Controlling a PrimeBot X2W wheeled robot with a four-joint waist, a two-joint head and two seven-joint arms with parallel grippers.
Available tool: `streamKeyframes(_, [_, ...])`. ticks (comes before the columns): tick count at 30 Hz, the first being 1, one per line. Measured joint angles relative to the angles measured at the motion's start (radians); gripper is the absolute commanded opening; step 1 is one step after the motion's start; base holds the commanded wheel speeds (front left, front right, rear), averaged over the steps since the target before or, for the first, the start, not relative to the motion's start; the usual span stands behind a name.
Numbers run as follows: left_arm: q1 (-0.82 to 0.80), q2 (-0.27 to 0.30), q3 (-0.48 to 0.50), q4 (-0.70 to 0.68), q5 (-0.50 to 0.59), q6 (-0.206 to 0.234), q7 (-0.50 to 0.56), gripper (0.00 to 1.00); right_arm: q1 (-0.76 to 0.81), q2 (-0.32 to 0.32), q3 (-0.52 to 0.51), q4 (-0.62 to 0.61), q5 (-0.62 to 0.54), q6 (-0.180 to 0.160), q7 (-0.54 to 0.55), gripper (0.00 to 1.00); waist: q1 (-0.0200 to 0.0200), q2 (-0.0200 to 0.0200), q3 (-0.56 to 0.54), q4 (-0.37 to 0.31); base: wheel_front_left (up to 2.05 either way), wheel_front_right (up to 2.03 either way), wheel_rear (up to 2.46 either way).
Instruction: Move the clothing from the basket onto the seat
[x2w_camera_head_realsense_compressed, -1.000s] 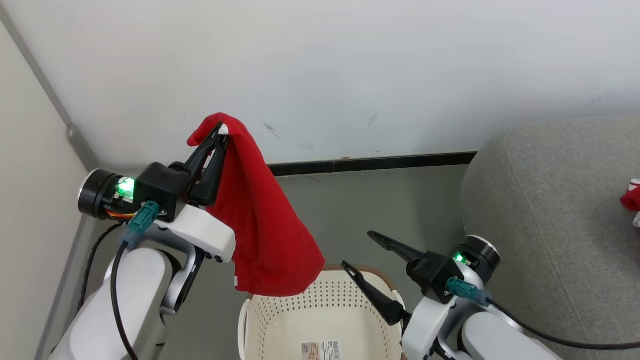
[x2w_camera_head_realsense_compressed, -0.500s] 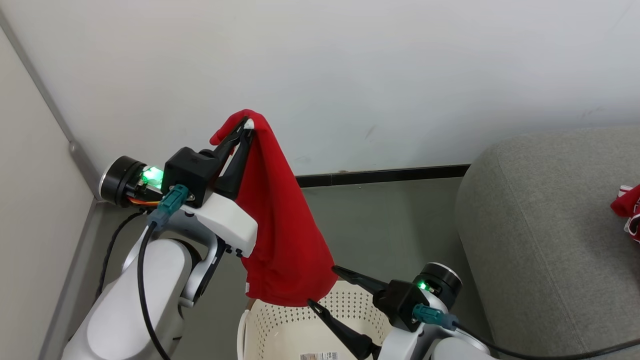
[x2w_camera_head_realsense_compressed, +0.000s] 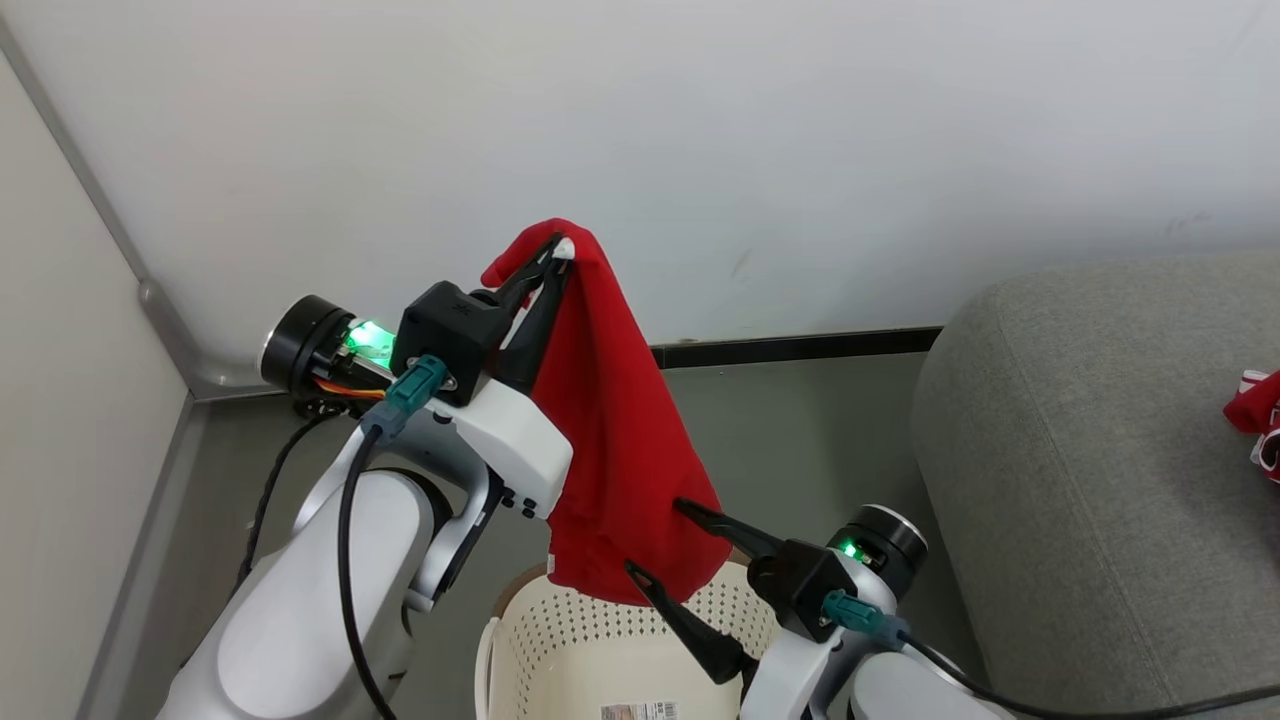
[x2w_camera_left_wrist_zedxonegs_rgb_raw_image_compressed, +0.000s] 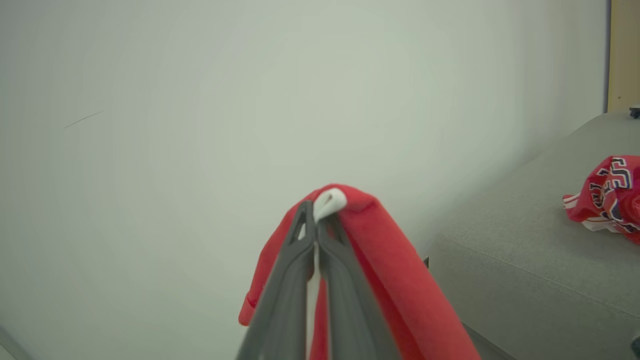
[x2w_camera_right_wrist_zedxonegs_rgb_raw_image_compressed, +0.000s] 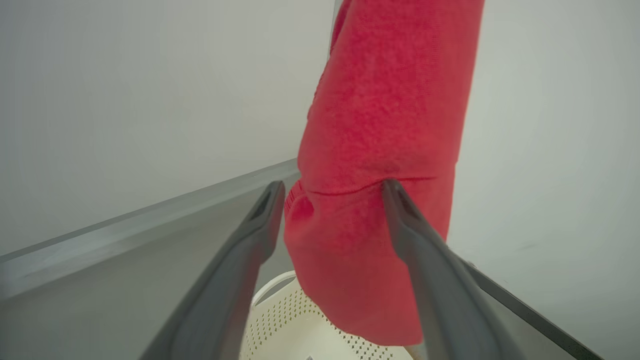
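Left gripper (x2w_camera_head_realsense_compressed: 558, 252) fingers clenched on bright red fabric garment (x2w_camera_head_realsense_compressed: 620, 440) above cream perforated plastic basket (x2w_camera_head_realsense_compressed: 560, 650); right gripper (x2w_camera_head_realsense_compressed: 655, 535) fingers released, straddling garment's lower part.

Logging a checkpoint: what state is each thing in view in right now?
left end effector, shut on red garment's top.
right end effector, open, fingers flanking garment's lower part.
red garment, hanging above basket.
basket, upright, visible part empty.
seat, bearing lettered garment.
lettered garment, crumpled on seat.

L fingers (x2w_camera_head_realsense_compressed: 535, 320) clamped — raised high | R fingers (x2w_camera_head_realsense_compressed: 725, 525) wide apart — low
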Motion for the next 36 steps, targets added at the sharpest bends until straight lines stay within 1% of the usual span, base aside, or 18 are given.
streamKeyframes(8, [-0.006, -0.021, -0.017, -0.011, 0.000, -0.001, 0.018, 0.00, -0.008, 0.017, -0.067, 0.070, -0.061, 0.000, -0.026, 1.00, 0.0000, 0.0000, 0.004, 0.003, 0.00, 0.00, 0.00])
streamKeyframes(21, [-0.014, -0.035, -0.034, -0.026, 0.000, -0.001, 0.028, 0.00, -0.064, 0.026, -0.211, 0.141, -0.164, 0.000, -0.056, 1.00, 0.0000, 0.0000, 0.006, 0.014, 0.00, 0.00, 0.00])
streamKeyframes(24, [-0.014, -0.038, -0.040, -0.029, 0.000, -0.009, 0.034, 0.00, -0.070, 0.030, -0.217, 0.162, -0.178, 0.000, -0.061, 1.00, 0.0000, 0.0000, 0.007, 0.018, 0.00, 0.00, 0.00])
streamKeyframes(29, [-0.014, -0.049, -0.048, -0.030, 0.000, -0.010, 0.034, 0.00, -0.108, 0.035, -0.206, 0.189, -0.197, 0.000, -0.065, 1.00, 0.0000, 0.0000, 0.009, 0.027, 0.00, 0.00, 0.00])
streamKeyframes(30, [-0.014, -0.052, -0.051, -0.031, 0.000, -0.010, 0.034, 0.00, -0.123, 0.034, -0.182, 0.203, -0.197, 0.000, -0.065, 1.00, 0.0000, 0.0000, 0.010, 0.030, 0.00, 0.00, 0.00])
streamKeyframes(31, [-0.014, -0.054, -0.053, -0.031, 0.000, -0.010, 0.034, 0.00, -0.127, 0.035, -0.171, 0.209, -0.196, 0.000, -0.066, 0.55, 0.0000, 0.0000, 0.011, 0.032, 0.00, 0.00, 0.00])
streamKeyframes(32, [-0.014, -0.055, -0.053, -0.031, 0.000, -0.010, 0.034, 0.00, -0.130, 0.036, -0.164, 0.219, -0.194, 0.000, -0.066, 0.44, 0.0000, 0.0000, 0.012, 0.033, 0.00, 0.00, 0.00])
streamKeyframes(33, [-0.014, -0.055, -0.053, -0.031, 0.000, -0.010, 0.034, 0.00, -0.132, 0.036, -0.151, 0.227, -0.194, 0.000, -0.066, 0.39, 0.0000, 0.0000, 0.013, 0.034, 0.00, 0.00, 0.00])
streamKeyframes(34, [-0.014, -0.054, -0.053, -0.031, 0.000, -0.010, 0.034, 0.00, -0.136, 0.037, -0.142, 0.233, -0.193, 0.000, -0.066, 0.29, 0.0000, 0.0000, 0.014, 0.035, 0.00, 0.00, 0.00])
streamKeyframes(36, [-0.014, -0.053, -0.052, -0.031, 0.000, -0.010, 0.034, 0.00, -0.145, 0.037, -0.136, 0.239, -0.184, 0.000, -0.066, 0.00, 0.0000, 0.0000, 0.016, 0.035, 0.00, 0.00, 0.00])
